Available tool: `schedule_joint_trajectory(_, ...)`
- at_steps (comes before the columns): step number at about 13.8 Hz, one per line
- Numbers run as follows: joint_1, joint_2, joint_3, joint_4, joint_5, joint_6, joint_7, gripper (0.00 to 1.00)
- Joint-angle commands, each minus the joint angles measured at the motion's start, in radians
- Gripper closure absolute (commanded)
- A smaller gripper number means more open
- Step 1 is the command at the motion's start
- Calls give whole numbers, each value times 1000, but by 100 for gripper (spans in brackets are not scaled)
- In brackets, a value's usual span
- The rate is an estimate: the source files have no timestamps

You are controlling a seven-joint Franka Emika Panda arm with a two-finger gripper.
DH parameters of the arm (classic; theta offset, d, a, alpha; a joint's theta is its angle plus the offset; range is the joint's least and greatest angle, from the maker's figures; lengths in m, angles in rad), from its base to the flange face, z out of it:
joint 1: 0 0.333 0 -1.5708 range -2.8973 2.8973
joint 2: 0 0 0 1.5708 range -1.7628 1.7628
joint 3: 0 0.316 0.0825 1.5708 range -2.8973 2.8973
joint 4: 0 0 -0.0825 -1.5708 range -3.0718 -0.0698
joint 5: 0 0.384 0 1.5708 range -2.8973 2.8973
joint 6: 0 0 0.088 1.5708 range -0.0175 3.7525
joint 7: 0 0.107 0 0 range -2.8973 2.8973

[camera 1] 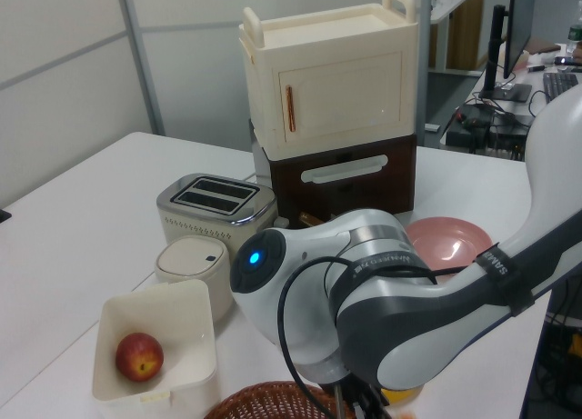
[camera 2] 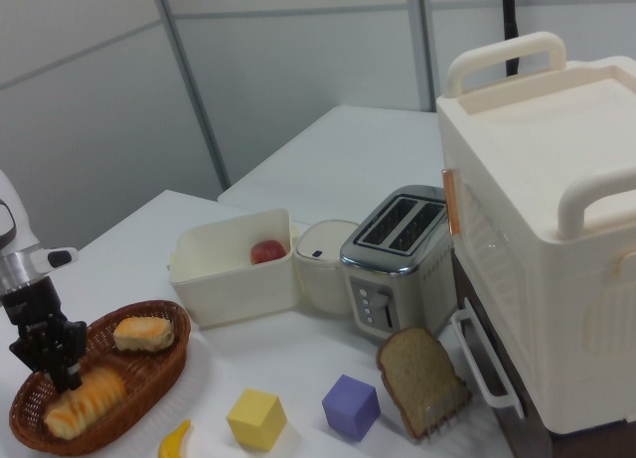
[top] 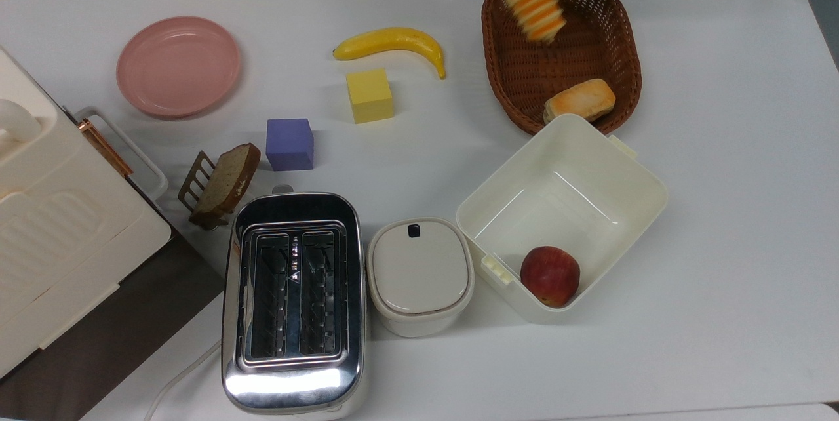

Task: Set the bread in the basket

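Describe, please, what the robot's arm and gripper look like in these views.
In the left view the arm has rounded white shells with grey joint sections, a glowing blue light on one joint, a thin black cable looping over the casing, and a dark band with small white lettering further up. In the right view the gripper is black and blocky, below a silver-grey wrist ring and a white housing.
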Motion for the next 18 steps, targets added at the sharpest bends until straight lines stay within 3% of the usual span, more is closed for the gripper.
schedule_joint_trajectory(1, 12, -4, -9, 21, 12, -1, -14, 0)
schedule_joint_trajectory(8, -35, -16, -19, 45, 7, -13, -16, 0)
schedule_joint_trajectory(11, -132, -25, -45, 88, -16, -6, 45, 0)
schedule_joint_trajectory(12, -157, -28, -67, 100, -48, -4, 55, 0)
schedule_joint_trajectory(15, -212, -42, -155, 160, -54, -13, 44, 0)
schedule_joint_trajectory(18, -350, -62, -157, 227, -48, -15, 17, 0)
